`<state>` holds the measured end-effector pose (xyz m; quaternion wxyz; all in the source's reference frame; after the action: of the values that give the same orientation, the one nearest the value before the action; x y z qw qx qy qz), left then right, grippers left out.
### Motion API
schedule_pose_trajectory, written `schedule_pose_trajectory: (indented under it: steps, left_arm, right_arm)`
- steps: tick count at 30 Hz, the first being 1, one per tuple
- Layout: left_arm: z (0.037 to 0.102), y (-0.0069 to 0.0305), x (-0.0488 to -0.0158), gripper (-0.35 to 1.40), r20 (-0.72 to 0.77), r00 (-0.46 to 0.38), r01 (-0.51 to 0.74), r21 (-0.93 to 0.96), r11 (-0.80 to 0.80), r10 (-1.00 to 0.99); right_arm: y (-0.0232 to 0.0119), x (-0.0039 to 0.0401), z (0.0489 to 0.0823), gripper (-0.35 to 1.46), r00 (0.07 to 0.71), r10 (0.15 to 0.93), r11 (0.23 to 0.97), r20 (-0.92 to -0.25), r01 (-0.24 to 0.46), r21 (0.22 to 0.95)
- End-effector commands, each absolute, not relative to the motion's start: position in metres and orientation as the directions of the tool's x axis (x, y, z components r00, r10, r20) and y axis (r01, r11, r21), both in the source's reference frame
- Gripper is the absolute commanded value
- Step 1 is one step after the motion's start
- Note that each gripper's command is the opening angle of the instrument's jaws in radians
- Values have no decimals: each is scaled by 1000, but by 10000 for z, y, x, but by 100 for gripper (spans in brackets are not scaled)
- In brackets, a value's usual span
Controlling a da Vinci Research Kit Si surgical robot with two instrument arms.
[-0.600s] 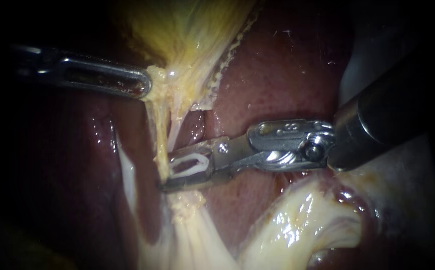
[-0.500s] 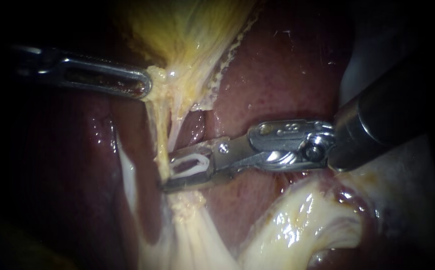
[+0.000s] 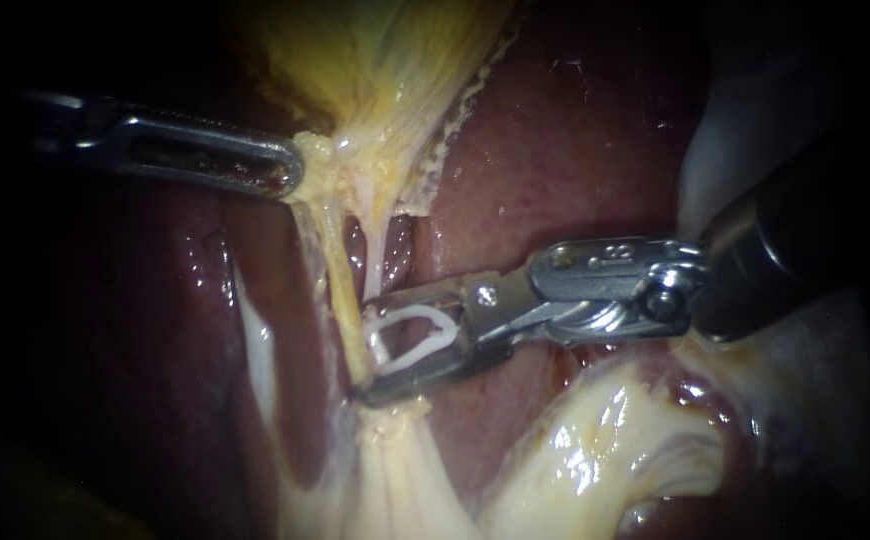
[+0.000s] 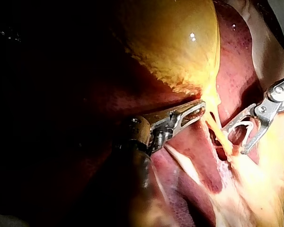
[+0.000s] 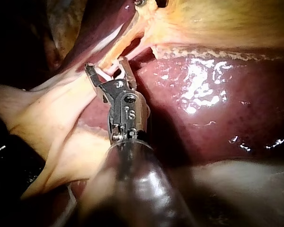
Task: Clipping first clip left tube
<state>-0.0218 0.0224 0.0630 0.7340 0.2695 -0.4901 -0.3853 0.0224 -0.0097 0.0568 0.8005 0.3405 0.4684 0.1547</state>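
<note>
The left tool grips the gallbladder at its neck. The right tool holds a spread white clip, with the left tube at the mouth of its jaws, over the liver.

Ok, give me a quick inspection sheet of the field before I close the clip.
Surface: liver, wet and red, under everything; pale tissue folds at the endoscope view's lower right.
Job's things: left tube, a taut yellow strand running down from the gallbladder, no clip on it; clip, white and open, carried by the right instrument.
Clutter: nothing seen.
Instruments: left instrument, jaws shut on the gallbladder's lower end; right instrument, jaws apart, both against the clip, tips at the left tube. Cannot tell whether the tube lies inside the clip.
Cables: nothing seen.
Surroundings: dark, nothing seen.
</note>
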Motion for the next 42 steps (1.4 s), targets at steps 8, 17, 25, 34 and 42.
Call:
schedule_pose_trajectory:
  steps: [8,17,25,34,42]
  left_arm:
    - [630,224,-218,-35,512,223,301,773,558,-830]
    - [630,224,-217,-35,512,223,301,773,558,-830]
    - [630,224,-218,-35,512,223,301,773,558,-830]
    - [630,224,-218,-35,512,223,301,773,558,-830]
    - [631,223,-218,-35,512,223,302,773,558,-829]
  right_arm:
    - [-91,209,538,50,446,601,698,-663,111,708]
    - [-89,213,531,47,417,631,633,-653,209,745]
    - [-90,216,556,47,422,648,622,-634,186,760]
    - [-95,219,598,48,450,645,622,-617,160,767]
    - [-94,222,621,48,482,626,637,-613,137,758]
